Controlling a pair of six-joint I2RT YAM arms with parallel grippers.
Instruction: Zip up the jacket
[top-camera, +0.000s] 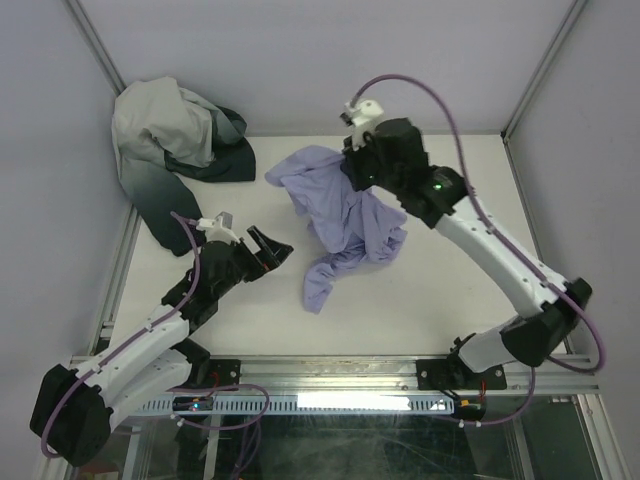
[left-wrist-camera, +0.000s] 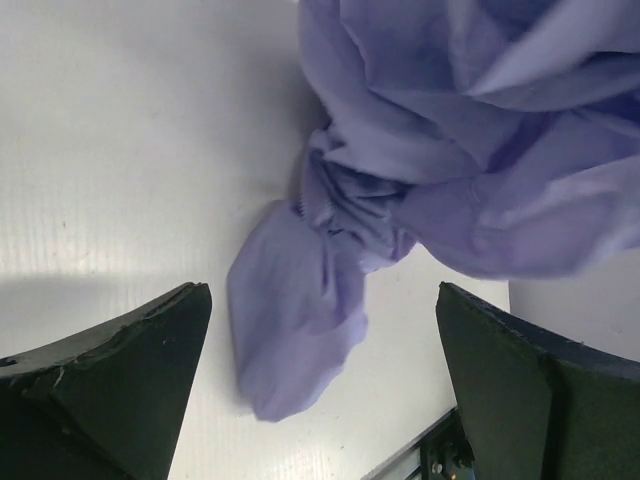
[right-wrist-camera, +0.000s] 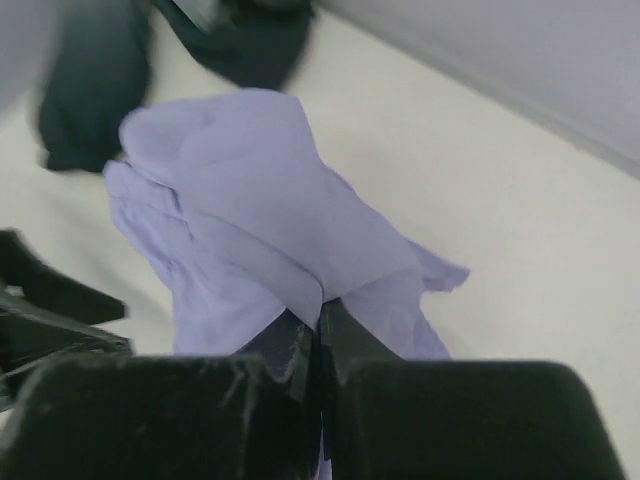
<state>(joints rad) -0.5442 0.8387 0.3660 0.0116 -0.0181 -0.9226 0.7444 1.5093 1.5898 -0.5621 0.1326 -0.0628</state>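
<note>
From above, I see the jacket (top-camera: 345, 215) bunched on the tabletop (top-camera: 450, 290), middle toward the far edge, with bare room on its right. Left wrist: my left hand (left-wrist-camera: 320, 300) is released, with a loose end of cloth ahead. The right wrist shows my right hand (right-wrist-camera: 318, 335) grasping the jacket.

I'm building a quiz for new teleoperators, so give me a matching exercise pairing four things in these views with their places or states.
Things:
1. thin lavender fabric jacket
2. white-and-dark-green gradient garment
3. left gripper
4. right gripper

Places or states:
A. open, holding nothing
B. heaped in the far left corner of the table
C. crumpled near the middle
D. shut on lavender fabric

Pairs: 1-C, 2-B, 3-A, 4-D.
</note>
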